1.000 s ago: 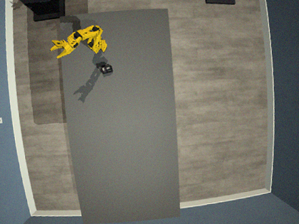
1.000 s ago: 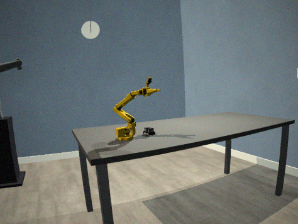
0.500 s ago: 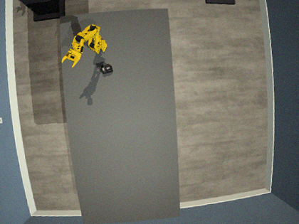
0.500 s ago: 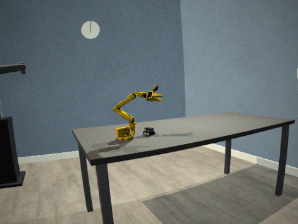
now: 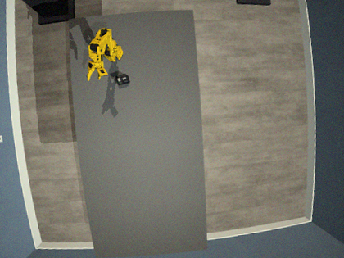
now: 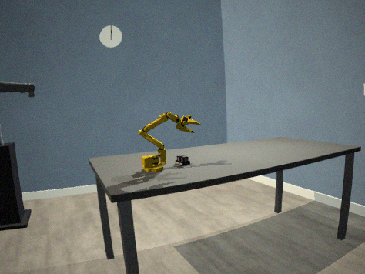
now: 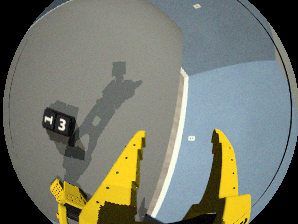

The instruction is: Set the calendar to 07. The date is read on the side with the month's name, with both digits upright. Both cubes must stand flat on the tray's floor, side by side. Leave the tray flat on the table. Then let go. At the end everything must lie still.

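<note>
Grip (image 5: 97,77) (image 6: 197,128) (image 7: 180,132) is up in the air, jaws apart w/ nothing btwn them, well above the table (image 5: 144,158) (image 6: 231,162) (image 7: 150,30). Calendar (image 5: 123,78) (image 6: 182,160) (image 7: 59,121) sits on the table near the arm's base (image 5: 119,53) (image 6: 152,165), off to one side of the jaws. Key relation: in wrist view it's at far L of frame, outside the L-hand finger, while the gap btwn fingertips looks at table edge + wall. Top view agrees: cal is to the R of the grip in frame & a bit lower, so the arm needs to swing toward it, then come down. Only one arm, so no choice of side. The pair's long axis, L cube to R cube, runs roughly L-R in wrist view, tipped a bit; approach angle should be set off that, prob. jaws across one cube at a time. Wrist view shows a "1" lying on its side on the L cube (image 7: 49,119) & an upright-ish "3" on the R cube (image 7: 62,124). Can't tell from here if those are top faces or the date side; month name n/v, tray too dark to make out. IMO nothing's set to 07 yet as far as seen; next: get over cal, check faces, then pick a cube. Risk: fingertip clips the neighbor cube or drags the tray.
</note>
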Controlling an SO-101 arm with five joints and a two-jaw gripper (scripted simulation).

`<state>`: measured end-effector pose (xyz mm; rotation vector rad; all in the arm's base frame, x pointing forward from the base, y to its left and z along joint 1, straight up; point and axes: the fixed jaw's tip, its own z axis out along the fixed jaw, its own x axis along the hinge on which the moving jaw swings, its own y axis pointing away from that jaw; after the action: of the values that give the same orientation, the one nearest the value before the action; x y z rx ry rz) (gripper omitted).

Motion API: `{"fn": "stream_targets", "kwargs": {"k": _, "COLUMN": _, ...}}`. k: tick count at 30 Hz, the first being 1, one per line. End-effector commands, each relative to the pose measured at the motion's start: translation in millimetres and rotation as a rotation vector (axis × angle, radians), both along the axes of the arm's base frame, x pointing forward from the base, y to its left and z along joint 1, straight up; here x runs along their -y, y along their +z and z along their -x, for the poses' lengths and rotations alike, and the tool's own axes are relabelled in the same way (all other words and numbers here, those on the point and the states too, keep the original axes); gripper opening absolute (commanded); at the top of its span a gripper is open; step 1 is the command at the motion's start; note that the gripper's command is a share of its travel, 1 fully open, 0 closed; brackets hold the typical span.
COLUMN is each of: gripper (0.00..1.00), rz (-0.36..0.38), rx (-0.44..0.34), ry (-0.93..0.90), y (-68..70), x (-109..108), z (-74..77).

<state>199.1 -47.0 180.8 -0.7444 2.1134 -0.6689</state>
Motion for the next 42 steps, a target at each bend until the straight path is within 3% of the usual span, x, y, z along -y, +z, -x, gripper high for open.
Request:
{"fn": "stream_targets", "kwargs": {"k": 1, "gripper": 0.35, "rz": 0.077, "rx": -0.109, "ry": 0.159, "y": -10.2, "x": -17.0, "z": 3.9}}
{"fn": "stream_targets", "kwargs": {"k": 5, "gripper": 0.35, "rz": 0.158, "rx": -0.213, "ry": 0.320, "y": -21.7, "x": -32.3, "z": 10.4}}
{"fn": "stream_targets", "kwargs": {"k": 7, "gripper": 0.35, "rz": 0.158, "rx": -0.213, "ry": 0.320, "y": -21.7, "x": -32.3, "z": 10.4}}
{"fn": "stream_targets", "kwargs": {"k": 8, "gripper": 0.35, "rz": 0.210, "rx": -0.279, "ry": 0.429, "y": -27.9, "x": -42.2, "z": 14.5}}
{"fn": "stream_targets", "kwargs": {"k": 18, "gripper": 0.35, "rz": 0.359, "rx": -0.433, "ry": 0.738, "y": -43.6, "x": -64.7, "z": 32.4}}
{"fn": "stream_targets", "kwargs": {"k": 30, "gripper": 0.35, "rz": 0.419, "rx": -0.488, "ry": 0.867, "y": -49.1, "x": -72.1, "z": 41.0}}
{"fn": "stream_targets", "kwargs": {"k": 42, "gripper": 0.35, "rz": 0.428, "rx": -0.495, "ry": 0.885, "y": -49.8, "x": -73.1, "z": 42.2}}
